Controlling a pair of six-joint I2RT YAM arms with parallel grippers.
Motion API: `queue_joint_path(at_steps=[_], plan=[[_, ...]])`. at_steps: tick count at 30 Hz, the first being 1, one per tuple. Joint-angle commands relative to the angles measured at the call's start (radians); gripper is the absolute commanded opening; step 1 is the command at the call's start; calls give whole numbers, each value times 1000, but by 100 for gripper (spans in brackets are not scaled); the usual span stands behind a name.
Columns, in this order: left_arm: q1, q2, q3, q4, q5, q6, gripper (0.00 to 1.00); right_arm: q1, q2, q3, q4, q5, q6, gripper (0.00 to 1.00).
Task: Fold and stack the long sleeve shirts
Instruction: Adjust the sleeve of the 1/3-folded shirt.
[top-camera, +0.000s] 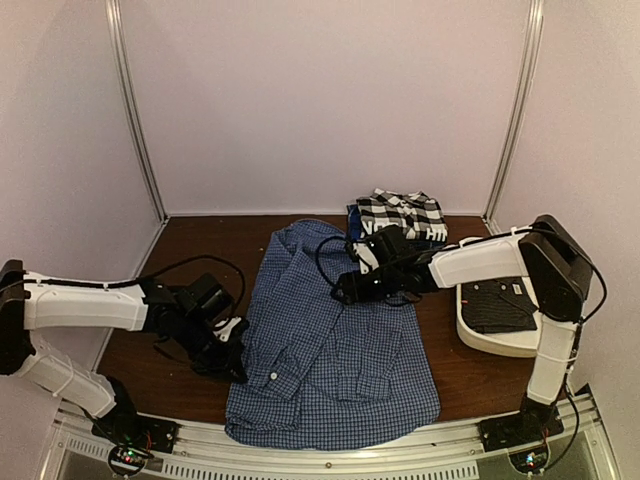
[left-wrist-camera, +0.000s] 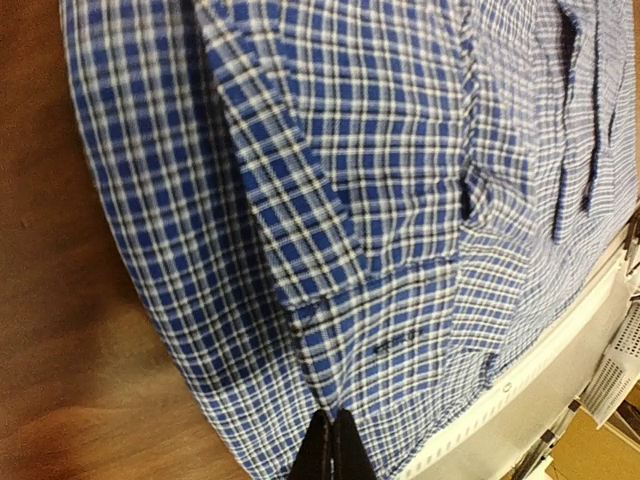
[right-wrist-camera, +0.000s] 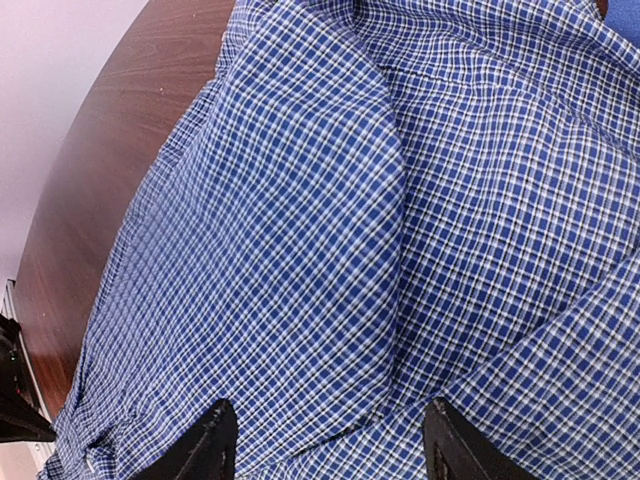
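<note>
Left end effector (left-wrist-camera: 333, 450) clamps on the left edge of the blue-and-white fine-check button shirt (top-camera: 330, 340) spread on the brown wooden surface (top-camera: 200, 250), right end effector (right-wrist-camera: 330, 450) gaping above it, and that thin pinch could slip on the lift.

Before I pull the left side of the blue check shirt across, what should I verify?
1. Left gripper shut at the left edge of the blue check shirt: ok.
2. Cloth really pinched between its fingers: cannot tell.
3. Right gripper open above the shirt, holding nothing: ok.
4. Shirt lying flat: not ok, a sleeve is folded across it and the cloth is creased.
5. Black-and-white check shirt out of the fold path, at the far side: ok.
</note>
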Motion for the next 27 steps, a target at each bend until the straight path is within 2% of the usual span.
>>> queue_joint_path(at_steps=[1,6,10,13,22,27], plan=[[-18,1,-50,-25,38,-14,0,0,62,73,-19,24,-36,64],[-28,7,-71,-26,54,-14,0,0,128,177,-48,59,-78,66],[-28,6,-7,-75,-26,-9,0,-8,191,280,-62,69,-103,68],[-19,12,83,-113,-142,-8,14,-26,231,342,-54,60,-108,69],[172,134,335,-98,-332,107,18,-51,403,635,-82,18,-66,69],[343,262,441,33,-272,188,17,-50,497,768,-78,31,-23,68]])
